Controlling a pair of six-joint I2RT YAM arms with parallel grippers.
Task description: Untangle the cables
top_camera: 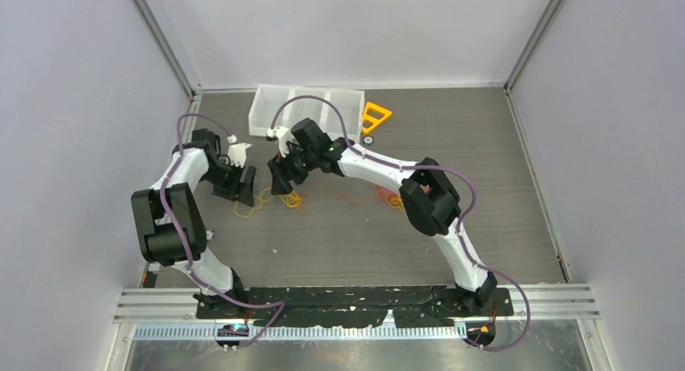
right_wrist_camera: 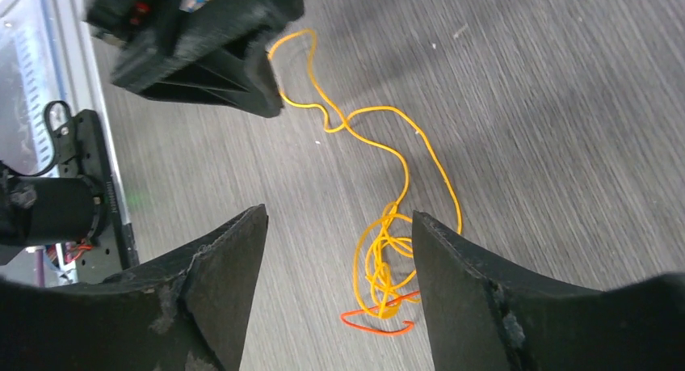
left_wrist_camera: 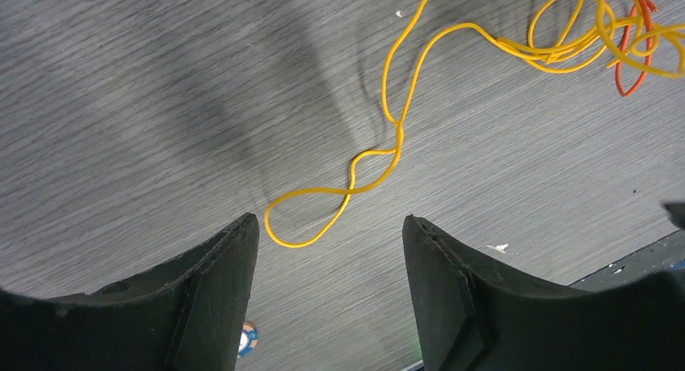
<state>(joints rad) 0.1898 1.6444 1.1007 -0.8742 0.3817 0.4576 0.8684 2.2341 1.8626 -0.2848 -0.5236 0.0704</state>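
Sprawling cables (left_wrist_camera: 397, 132): thin yellow loops, orange strand entangled.

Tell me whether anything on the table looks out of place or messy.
Yes: the cables are scattered. A yellow strand trails from a yellow and red tangle under the right gripper toward the left gripper, and a separate orange clump lies apart, by the right arm's elbow. An orange-yellow triangle lies beside the white bin.

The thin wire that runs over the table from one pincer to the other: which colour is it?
The wire is yellow; the right wrist view shows it best.
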